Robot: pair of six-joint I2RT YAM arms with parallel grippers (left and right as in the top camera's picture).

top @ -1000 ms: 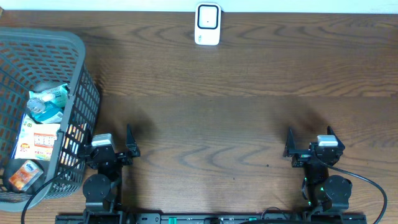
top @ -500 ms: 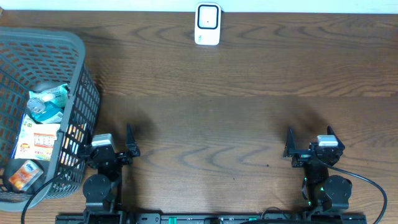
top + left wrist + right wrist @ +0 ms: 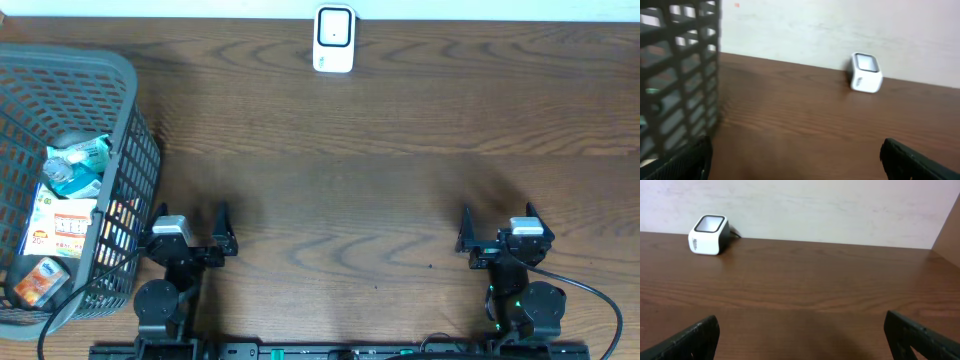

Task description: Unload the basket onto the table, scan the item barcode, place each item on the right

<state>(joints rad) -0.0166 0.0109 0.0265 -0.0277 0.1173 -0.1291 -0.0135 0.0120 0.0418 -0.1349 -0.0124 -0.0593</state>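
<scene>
We see the barcode scanner [image 3: 333,38] at the far middle of the counter [image 3: 400,180], the basket [image 3: 140,150] at its left edge holding packaged items [image 3: 62,225], the left arm [image 3: 160,300] just beside it, and the right arm [image 3: 525,300] near-right.

The left arm [image 3: 160,295], lower left, and the right arm [image 3: 525,300], lower right, were black with round joints, each topped by a pale grey block [image 3: 527,228]. A black cable [image 3: 596,293] looped off the right one. Blunt black fingertips [image 3: 925,346] filled the 2 wrist views' lower corners
</scene>
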